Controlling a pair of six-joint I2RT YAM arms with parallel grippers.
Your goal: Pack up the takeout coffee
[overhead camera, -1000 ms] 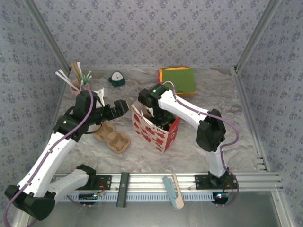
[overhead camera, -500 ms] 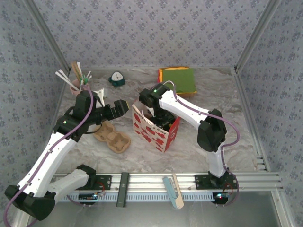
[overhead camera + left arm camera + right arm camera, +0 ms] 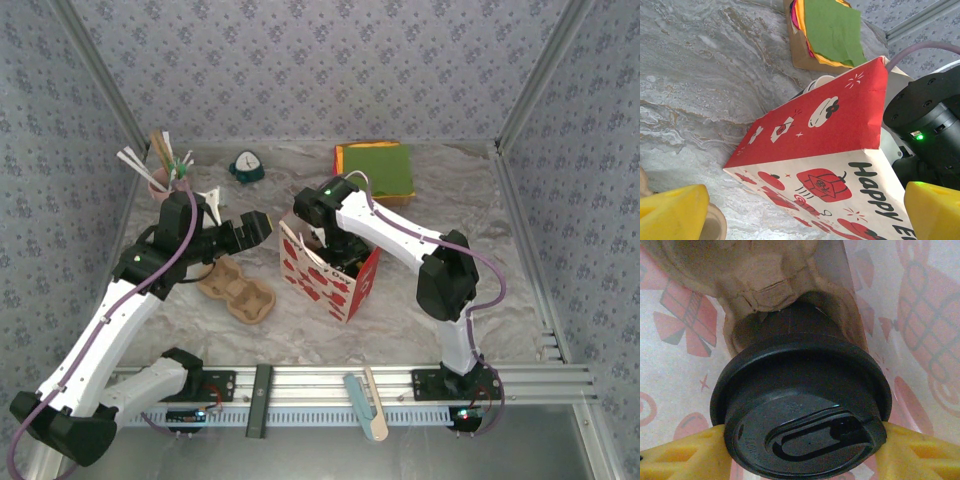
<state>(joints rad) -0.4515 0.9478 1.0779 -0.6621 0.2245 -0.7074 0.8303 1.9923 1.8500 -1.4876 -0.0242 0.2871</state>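
Note:
A dark paper coffee cup with a round black lid (image 3: 800, 405) sits in a pocket of a brown cardboard carrier (image 3: 770, 285), inside the red-and-white paper bag (image 3: 330, 275). My right gripper (image 3: 800, 460) reaches down into the bag (image 3: 920, 315), and its yellow fingers (image 3: 680, 455) press on both sides of the lid. In the top view, the right gripper (image 3: 335, 245) is sunk in the bag's mouth. My left gripper (image 3: 255, 228) hovers just left of the bag, open wide. Its yellow fingertips (image 3: 670, 210) stand far apart with the bag's printed side (image 3: 840, 150) in front of them.
Another cardboard cup carrier (image 3: 238, 290) lies on the table left of the bag. A pink cup of straws and sticks (image 3: 160, 182) stands at the back left, with a small teal object (image 3: 247, 167) beside it. A stack of green and orange paper (image 3: 375, 168) lies at the back.

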